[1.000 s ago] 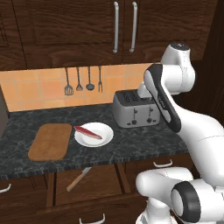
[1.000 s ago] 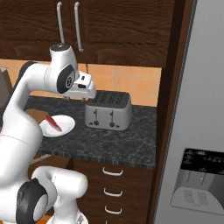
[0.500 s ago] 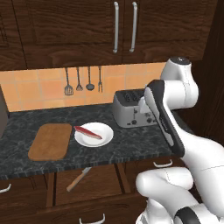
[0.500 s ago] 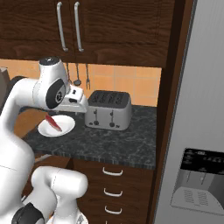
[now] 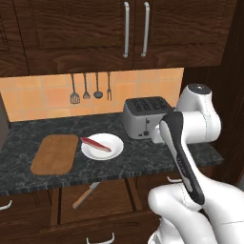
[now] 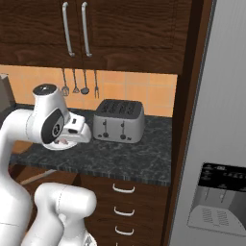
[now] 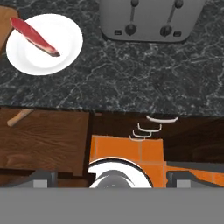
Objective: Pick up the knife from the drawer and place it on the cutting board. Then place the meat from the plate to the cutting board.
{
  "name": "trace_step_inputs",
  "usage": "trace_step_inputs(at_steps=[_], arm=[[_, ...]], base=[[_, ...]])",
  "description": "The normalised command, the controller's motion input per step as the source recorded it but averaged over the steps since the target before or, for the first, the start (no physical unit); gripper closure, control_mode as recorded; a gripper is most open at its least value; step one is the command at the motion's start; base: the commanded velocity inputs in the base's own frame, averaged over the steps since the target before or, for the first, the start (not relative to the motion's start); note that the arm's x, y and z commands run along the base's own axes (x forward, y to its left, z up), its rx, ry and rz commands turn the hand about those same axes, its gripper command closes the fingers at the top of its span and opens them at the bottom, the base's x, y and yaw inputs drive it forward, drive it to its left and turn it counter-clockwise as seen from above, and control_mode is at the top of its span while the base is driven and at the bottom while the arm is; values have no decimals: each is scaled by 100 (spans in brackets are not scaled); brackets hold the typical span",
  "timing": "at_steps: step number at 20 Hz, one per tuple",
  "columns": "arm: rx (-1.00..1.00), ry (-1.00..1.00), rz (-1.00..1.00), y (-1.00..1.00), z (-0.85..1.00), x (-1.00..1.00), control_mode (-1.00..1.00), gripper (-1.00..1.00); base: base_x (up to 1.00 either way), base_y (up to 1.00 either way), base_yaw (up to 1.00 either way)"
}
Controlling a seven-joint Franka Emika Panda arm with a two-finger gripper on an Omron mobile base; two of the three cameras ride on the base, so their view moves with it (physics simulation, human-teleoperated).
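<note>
The knife (image 5: 86,194) lies slanted in the open dark brown drawer (image 5: 116,198) below the counter; its wooden handle tip (image 7: 19,117) peeks out at the counter's edge in the hand view. The cutting board (image 5: 55,153) lies bare on the counter's left. Just right of it stands the white plate (image 5: 107,147) with the red meat (image 5: 95,143) on it, also seen as the plate (image 7: 57,50) and meat (image 7: 34,36) in the hand view. My gripper (image 7: 113,178) hangs open above the counter's front edge, right of the drawer (image 7: 48,140), holding nothing.
A silver toaster (image 5: 145,116) stands on the counter right of the plate, close behind my hand. Dark utensils (image 5: 90,88) hang on the orange backsplash. A column of narrow drawers (image 6: 124,209) sits under the counter, and a grey fridge (image 6: 216,144) stands at far right.
My arm has folded down and the hand has sunk from toaster height toward the counter's front edge. The knife, board, plate and meat have not moved.
</note>
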Motion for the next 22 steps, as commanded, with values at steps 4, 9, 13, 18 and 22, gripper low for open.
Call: trace_step_inputs(at_steps=[4, 9, 13, 18, 22], arm=[[0, 0, 0, 0, -37, -32, -100, -100], [0, 0, 0, 0, -36, -31, -100, -100], [0, 0, 0, 0, -35, -30, -100, -100], [0, 0, 0, 1, -29, -24, -100, -100], [0, 0, 1, 10, -23, -17, -100, -100]], base=[[0, 0, 0], [0, 0, 0], [0, 0, 0], [0, 0, 0], [0, 0, 0]])
